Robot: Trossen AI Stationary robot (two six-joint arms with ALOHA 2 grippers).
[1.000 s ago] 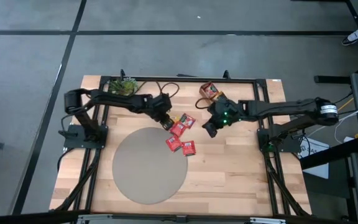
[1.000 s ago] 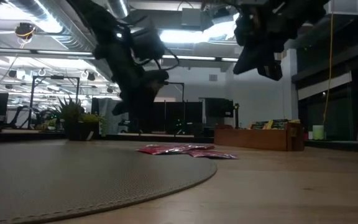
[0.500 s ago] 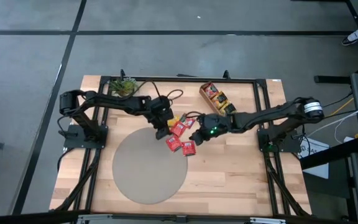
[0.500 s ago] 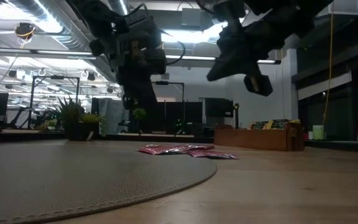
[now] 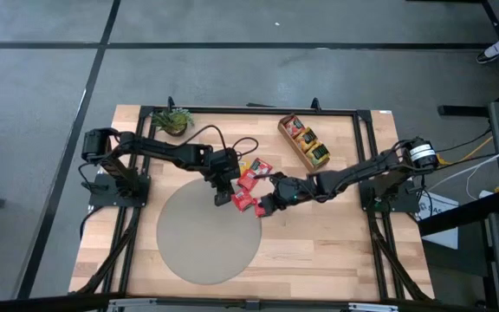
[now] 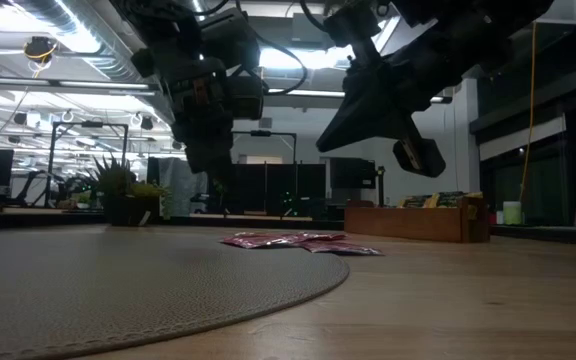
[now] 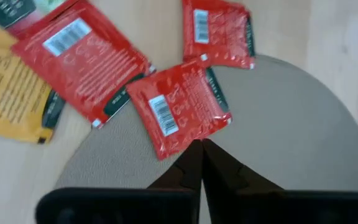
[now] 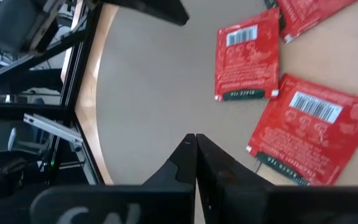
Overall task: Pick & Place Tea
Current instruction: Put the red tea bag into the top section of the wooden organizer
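Four red tea sachets (image 5: 249, 178) (image 5: 243, 202) (image 5: 263, 206) lie flat where the round grey mat (image 5: 202, 238) meets the wood, and a yellow one (image 5: 242, 165) lies beside them. My left gripper (image 5: 222, 198) is shut and hangs above the mat's far edge, just left of the sachets. In its wrist view the fingertips (image 7: 199, 148) point at one red sachet (image 7: 179, 109). My right gripper (image 5: 264, 208) is shut and hovers over the right side of the cluster (image 8: 247, 56). The low view shows both grippers (image 6: 211, 170) (image 6: 328, 143) clear above the sachets (image 6: 293, 241).
A long wooden divided tray (image 5: 304, 141) holding more sachets stands at the far right. A small potted plant (image 5: 173, 121) sits at the far left corner. Black frame rails (image 5: 366, 173) run along the table's sides. Bare wood (image 5: 319, 251) lies toward the near right.
My right gripper has swept toward the table's left and come down, from beside the tray to above the red sachets, rolling its wrist on the way. My left gripper has shifted a little toward the near edge, onto the mat's rim, and has also rolled. The sachets have stayed put.
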